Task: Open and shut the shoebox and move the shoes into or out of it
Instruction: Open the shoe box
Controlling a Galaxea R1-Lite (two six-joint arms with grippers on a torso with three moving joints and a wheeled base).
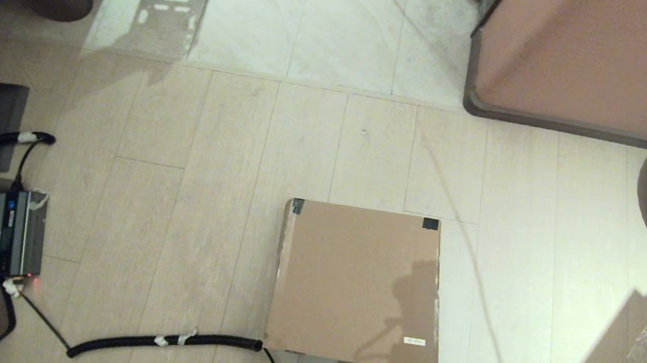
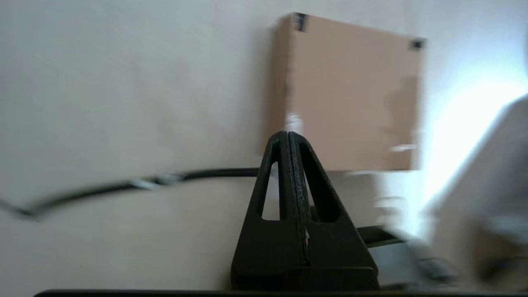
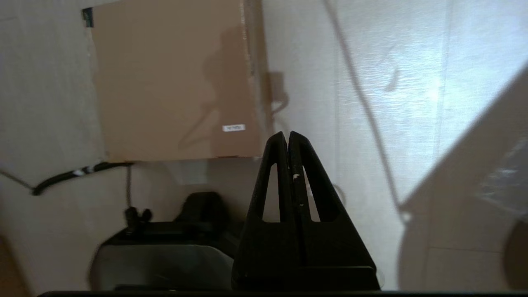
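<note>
Closed shoebox (image 1: pixel 358 284) on floor, black hose (image 1: pixel 162 340) apparently touching its corner; left hand (image 2: pixel 288 134) and right hand (image 3: pixel 288 134) both shut.

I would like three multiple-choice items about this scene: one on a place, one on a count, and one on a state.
1. Where does the black corrugated hose end?
A. at the near left corner of the shoebox
B. on top of the lid
C. against the large pinkish block

2. How many lid corners carry dark tape?
A. none
B. two
C. four

3. In what state is the shoebox?
A. lid lifted, shoes showing
B. lying on its side
C. lid shut flat

Key: 1 A, since the head view shows the hose tip meeting that corner on the floor. 2 B, since tape sits only on the two far corners. 3 C, since the lid lies flat and no shoes show. The left hand and right hand are both shut, apart from the box.
</note>
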